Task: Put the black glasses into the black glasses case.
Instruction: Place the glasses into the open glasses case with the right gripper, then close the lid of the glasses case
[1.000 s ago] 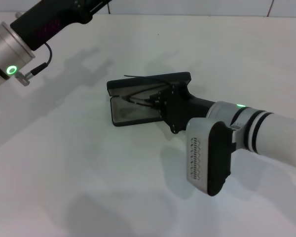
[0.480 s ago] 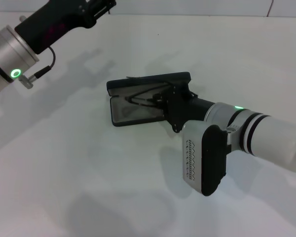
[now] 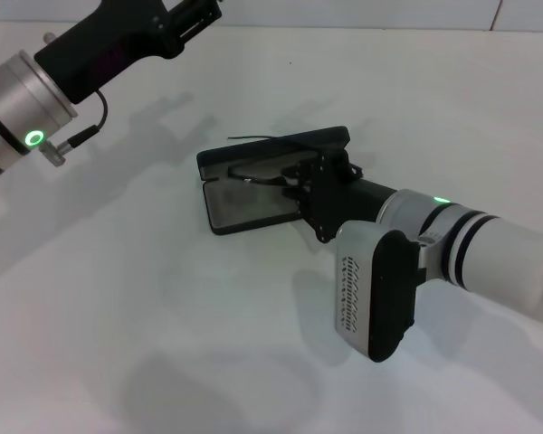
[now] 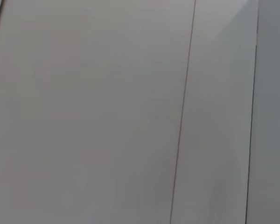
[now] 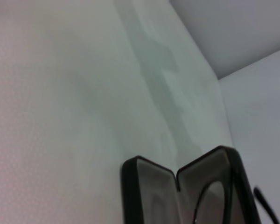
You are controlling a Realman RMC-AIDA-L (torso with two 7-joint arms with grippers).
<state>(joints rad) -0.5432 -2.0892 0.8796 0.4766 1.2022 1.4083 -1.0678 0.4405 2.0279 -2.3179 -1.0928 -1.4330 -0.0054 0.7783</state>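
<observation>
The black glasses case (image 3: 244, 206) lies open in the middle of the white table, its grey-lined base flat and its lid (image 3: 276, 149) standing up behind. My right gripper (image 3: 294, 183) reaches in from the right and holds the black glasses (image 3: 258, 175) just over the base, against the lid. One slim temple arm (image 3: 253, 137) pokes up over the lid's edge. The right wrist view shows the open case (image 5: 151, 191), a lens rim (image 5: 200, 203) inside it and a temple tip (image 5: 266, 205). My left gripper (image 3: 195, 16) is raised at the far left, away from the case.
The white table (image 3: 118, 316) spreads around the case. A wall seam runs along the far edge (image 3: 389, 27). The left wrist view shows only plain pale panels (image 4: 130, 112).
My left arm has moved to the right along the top of the view. My right wrist has shifted a little left and rolled, with the glasses staying over the open case.
</observation>
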